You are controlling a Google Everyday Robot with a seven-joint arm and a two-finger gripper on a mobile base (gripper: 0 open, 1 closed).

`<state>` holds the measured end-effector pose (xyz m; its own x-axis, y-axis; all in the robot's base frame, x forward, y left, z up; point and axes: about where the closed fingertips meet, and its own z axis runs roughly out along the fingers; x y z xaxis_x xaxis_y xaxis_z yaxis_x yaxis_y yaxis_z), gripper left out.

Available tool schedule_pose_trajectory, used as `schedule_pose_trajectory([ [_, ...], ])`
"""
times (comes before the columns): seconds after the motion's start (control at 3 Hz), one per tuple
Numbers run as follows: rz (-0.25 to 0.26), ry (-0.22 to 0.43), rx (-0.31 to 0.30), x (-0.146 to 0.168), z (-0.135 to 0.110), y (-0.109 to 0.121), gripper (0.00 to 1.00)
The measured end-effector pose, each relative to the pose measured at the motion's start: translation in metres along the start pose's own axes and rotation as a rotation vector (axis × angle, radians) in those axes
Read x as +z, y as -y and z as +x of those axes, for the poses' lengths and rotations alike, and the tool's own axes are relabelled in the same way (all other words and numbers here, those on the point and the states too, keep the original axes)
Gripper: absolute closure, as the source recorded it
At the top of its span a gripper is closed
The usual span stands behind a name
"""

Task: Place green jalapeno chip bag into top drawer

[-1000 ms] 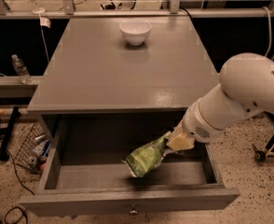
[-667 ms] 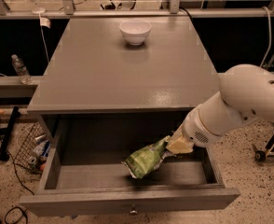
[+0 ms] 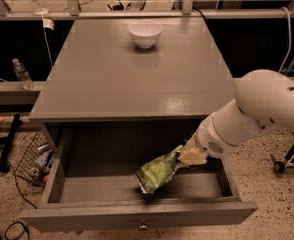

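One pincer (image 3: 188, 154), reaching in below the counter's (image 3: 137, 79) front right corner, is letting go of the upper end of the green jalapeno chip bag (image 3: 157, 172). Tilted, the bag is inside the open top drawer (image 3: 137, 217), its lower end perhaps touching the drawer floor.

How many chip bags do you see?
1. The green jalapeno chip bag is in the open top drawer, being let go at its upper end by the pincer near the drawer's right side. Others could hide in the drawer's dark back.

White bowl (image 3: 145, 33), water bottle (image 3: 22, 74), wire basket (image 3: 33, 154)
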<state>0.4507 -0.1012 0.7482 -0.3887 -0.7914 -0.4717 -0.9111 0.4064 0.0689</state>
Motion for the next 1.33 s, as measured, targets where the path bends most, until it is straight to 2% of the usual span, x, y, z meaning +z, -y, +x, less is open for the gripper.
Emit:
schedule_pose_trajectory([
  [0.67,0.000,-0.002,-0.005,0.000,-0.001,-0.002,0.15],
  [1.0,0.000,-0.003,-0.008,0.000,-0.002,-0.003,0.00],
  [1.33,0.026,0.010,-0.040,-0.016,0.001,-0.001,0.00],
])
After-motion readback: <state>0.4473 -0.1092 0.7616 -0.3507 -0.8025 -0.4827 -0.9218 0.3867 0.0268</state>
